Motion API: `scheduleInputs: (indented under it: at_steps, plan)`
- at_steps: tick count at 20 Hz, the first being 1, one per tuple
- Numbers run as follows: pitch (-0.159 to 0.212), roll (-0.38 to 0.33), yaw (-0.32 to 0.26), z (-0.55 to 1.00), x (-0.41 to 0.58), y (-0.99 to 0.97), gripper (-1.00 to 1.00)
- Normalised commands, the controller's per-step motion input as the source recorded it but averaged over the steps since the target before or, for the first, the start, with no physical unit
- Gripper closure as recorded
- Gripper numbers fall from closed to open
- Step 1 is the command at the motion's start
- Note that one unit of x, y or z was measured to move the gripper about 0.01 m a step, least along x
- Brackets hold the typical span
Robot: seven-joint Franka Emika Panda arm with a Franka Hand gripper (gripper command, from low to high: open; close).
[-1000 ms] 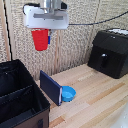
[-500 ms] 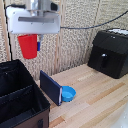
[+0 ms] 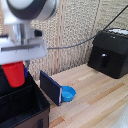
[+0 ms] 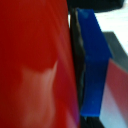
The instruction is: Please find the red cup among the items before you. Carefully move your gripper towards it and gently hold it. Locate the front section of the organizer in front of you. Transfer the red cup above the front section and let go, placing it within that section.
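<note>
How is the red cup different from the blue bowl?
The red cup is red and taller than wide; the blue bowl is blue, low and shallow. The red cup hangs in the air, held in the gripper above the organizer; the blue bowl sits on the wooden table, next to a dark blue panel. Both are small, plain and one colour.

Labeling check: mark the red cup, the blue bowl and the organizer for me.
red cup (image 3: pixel 15 74), exterior view, on its side wall below the claw.
blue bowl (image 3: pixel 68 93), exterior view, on its inner hollow.
organizer (image 3: pixel 30 107), exterior view, on its black near wall.
</note>
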Motion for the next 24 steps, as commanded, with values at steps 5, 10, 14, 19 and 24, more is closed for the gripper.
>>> scheduleInputs:
  at_steps: [5,10,14,19,24]
  plan:
    - [-0.117,-0.201,0.057,-0.48,0.061,0.21,1.00]
    - [-0.230,-0.146,0.129,-0.07,0.132,0.08,1.00]
    - [-0.206,-0.007,0.240,0.09,0.235,-0.07,-1.00]
    - [-0.084,0.084,0.145,0.36,0.278,-0.24,-1.00]
    - [-0.092,0.086,0.038,0.67,0.349,-0.31,-1.00]
